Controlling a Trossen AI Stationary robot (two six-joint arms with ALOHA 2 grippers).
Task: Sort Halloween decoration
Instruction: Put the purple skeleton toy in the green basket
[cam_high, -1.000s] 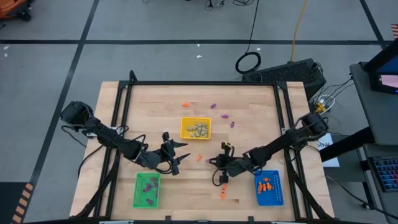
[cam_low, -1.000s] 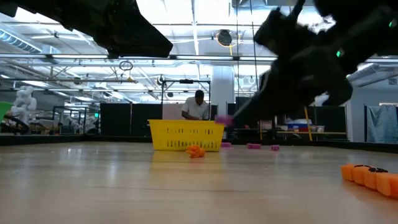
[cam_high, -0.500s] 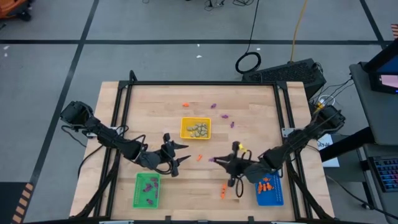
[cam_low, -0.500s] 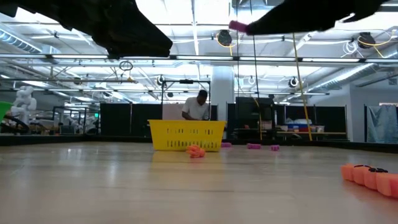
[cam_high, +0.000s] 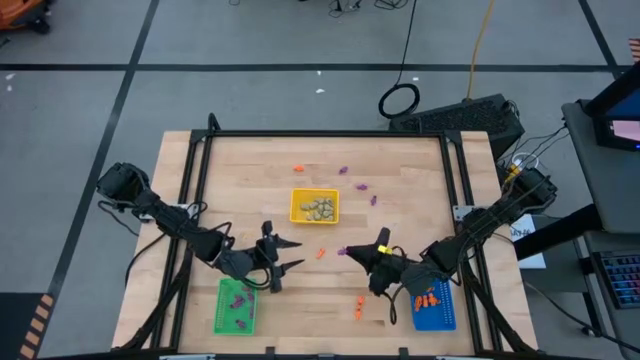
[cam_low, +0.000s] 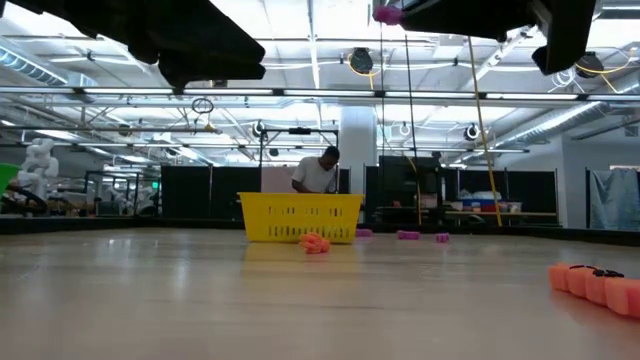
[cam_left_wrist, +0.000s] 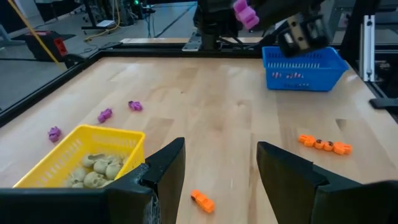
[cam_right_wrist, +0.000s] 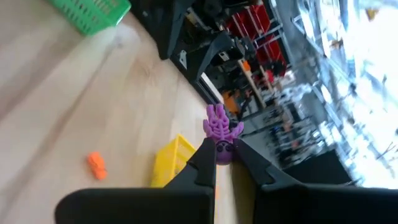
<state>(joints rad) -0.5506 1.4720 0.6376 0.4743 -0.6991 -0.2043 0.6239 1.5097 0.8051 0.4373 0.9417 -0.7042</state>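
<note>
My right gripper (cam_high: 347, 253) hangs above the table's middle, shut on a purple trinket (cam_right_wrist: 221, 130) that also shows high in the low view (cam_low: 386, 14). My left gripper (cam_left_wrist: 217, 168) stands open above the table, left of the middle, beside the green tray (cam_high: 237, 305), with nothing between its fingers. The green tray holds purple trinkets, the yellow tray (cam_high: 315, 207) pale ones, the blue tray (cam_high: 432, 305) orange ones. Loose orange trinkets (cam_high: 321, 252) and purple trinkets (cam_high: 362, 186) lie on the wood. My right gripper pinches the purple trinket's rounded end (cam_right_wrist: 222, 152) between its two fingertips (cam_right_wrist: 204, 163). The fingers lie nearly level and point toward the table's left side. The ribbed rest of the trinket sticks out past the fingertips, lifted clear of the table.
An orange trinket (cam_left_wrist: 202, 200) lies just ahead of my left gripper and another (cam_high: 358, 305) near the blue tray. A black frame (cam_high: 325, 134) rims the table. A person (cam_low: 318, 172) stands in the room beyond the far edge.
My right gripper has risen from the table top with the purple trinket, rolling its wrist as it rose, and has stayed shut. The trinket now hangs lifted clear, well above the wood.
</note>
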